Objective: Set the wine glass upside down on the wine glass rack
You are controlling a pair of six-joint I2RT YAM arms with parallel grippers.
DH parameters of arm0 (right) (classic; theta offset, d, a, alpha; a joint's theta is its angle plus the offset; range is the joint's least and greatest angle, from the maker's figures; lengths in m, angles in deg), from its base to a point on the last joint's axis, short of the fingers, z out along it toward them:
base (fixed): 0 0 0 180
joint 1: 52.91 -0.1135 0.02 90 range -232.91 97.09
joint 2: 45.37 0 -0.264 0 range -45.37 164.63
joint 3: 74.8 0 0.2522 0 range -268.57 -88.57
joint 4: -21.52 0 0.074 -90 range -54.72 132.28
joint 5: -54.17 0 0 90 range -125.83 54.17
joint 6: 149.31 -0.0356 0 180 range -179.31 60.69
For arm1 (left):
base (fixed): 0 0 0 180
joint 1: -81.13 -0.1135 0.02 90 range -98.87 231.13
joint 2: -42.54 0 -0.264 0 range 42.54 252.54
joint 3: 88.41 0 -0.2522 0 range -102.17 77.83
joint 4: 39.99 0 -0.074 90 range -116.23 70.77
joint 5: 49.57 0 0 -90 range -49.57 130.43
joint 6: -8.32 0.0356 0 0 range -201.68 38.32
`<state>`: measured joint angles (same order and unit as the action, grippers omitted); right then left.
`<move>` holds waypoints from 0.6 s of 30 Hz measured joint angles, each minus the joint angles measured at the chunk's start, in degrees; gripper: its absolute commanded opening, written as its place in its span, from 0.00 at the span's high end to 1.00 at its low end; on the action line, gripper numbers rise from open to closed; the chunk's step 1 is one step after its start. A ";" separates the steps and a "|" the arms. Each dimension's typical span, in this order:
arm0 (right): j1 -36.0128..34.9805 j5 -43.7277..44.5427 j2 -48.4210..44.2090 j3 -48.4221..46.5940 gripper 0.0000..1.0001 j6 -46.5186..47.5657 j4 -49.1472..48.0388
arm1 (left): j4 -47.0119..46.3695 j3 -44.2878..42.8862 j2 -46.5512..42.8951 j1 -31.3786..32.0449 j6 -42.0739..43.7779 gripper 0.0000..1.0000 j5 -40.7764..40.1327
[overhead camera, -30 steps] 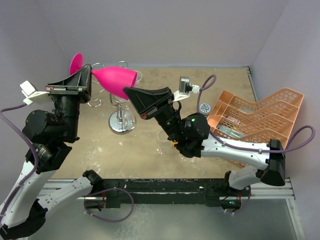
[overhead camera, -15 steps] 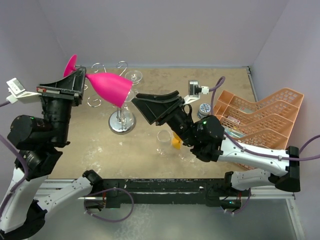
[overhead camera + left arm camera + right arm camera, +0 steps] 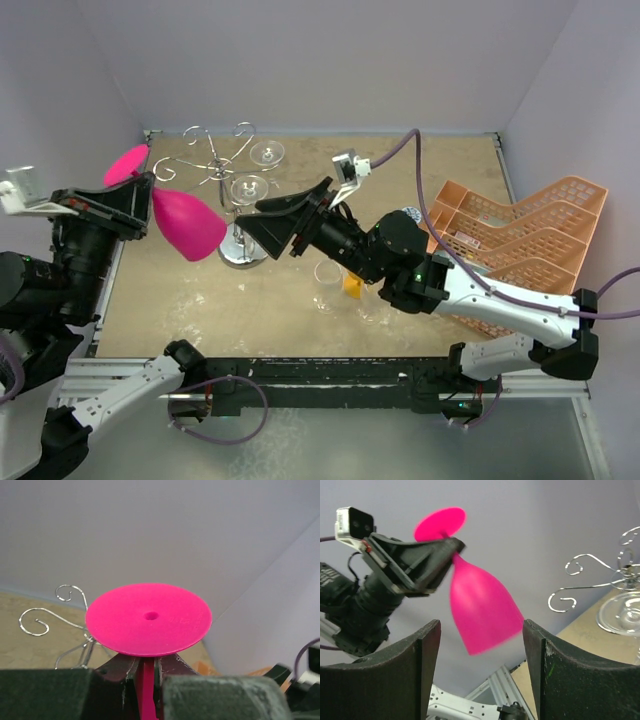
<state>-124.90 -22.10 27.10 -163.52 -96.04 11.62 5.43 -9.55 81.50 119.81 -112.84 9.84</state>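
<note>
While the left gripper [image 3: 145,667] clamps the pink wine glass [image 3: 188,222] by its stem, foot upward, above the bench's [image 3: 400,170] left edge, the right gripper [image 3: 480,635] gapes empty beside the wine glass rack [image 3: 236,250] near the far-left corner.

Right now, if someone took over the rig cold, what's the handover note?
Left pincer: shut on the stem of the pink wine glass, foot up, bowl down and tilted, in the air left of the rack, not touching it.
Right pincer: open, empty, pointed at the glass.
Done: glass lifted and turned over.
Left: hook its foot onto a free scroll arm, then release. Mind the clear glass at the rack.
</note>
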 measured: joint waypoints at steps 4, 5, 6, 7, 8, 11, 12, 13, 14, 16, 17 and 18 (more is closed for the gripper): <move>0.00 -3.39 3.48 -5.05 0.34 0.37 1.55 | 3.13 3.93 -1.46 0.00 9.70 1.00 5.11; 0.00 -4.09 4.31 -6.08 0.35 0.31 1.62 | 3.56 5.01 -1.99 0.00 11.15 1.00 5.99; 0.00 -4.72 5.53 -7.63 0.36 -0.07 1.95 | 4.02 6.62 -2.73 0.00 13.14 1.00 7.04; 0.00 -5.09 6.34 -8.48 0.38 -0.33 2.03 | 4.33 7.96 -3.41 0.00 14.80 1.00 7.76; 0.00 -5.60 7.10 -9.20 0.39 -0.94 2.19 | 4.57 8.83 -3.91 0.00 16.02 1.00 8.11; 0.00 -5.81 8.94 -10.19 0.41 -3.82 2.38 | 5.35 10.47 -4.90 0.00 19.30 1.00 8.52; 0.00 -5.79 9.44 -10.36 0.42 -4.87 2.60 | 5.60 10.62 -5.01 0.00 20.31 1.00 8.66; 0.00 -5.68 10.08 -10.84 0.42 -6.14 3.08 | 5.55 10.80 -5.11 0.00 20.90 1.00 8.87; 0.00 -5.38 10.84 -11.65 0.42 -7.41 3.91 | 5.57 11.02 -5.22 0.00 21.51 1.00 9.05; 0.00 -4.42 12.52 -13.66 0.42 -9.70 5.29 | 5.57 11.67 -5.55 0.00 22.53 1.00 9.44; 0.00 -3.96 13.46 -14.88 0.42 -10.86 6.10 | 5.53 12.07 -5.75 0.00 23.08 1.00 9.62; 0.00 -3.54 14.32 -16.09 0.42 -12.07 6.86 | 5.57 12.41 -5.97 0.00 23.45 1.00 9.88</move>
<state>-124.90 -25.64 41.42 -179.61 -108.10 18.48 11.00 2.87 75.54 119.81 -89.39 19.72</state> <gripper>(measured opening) 0.579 0.035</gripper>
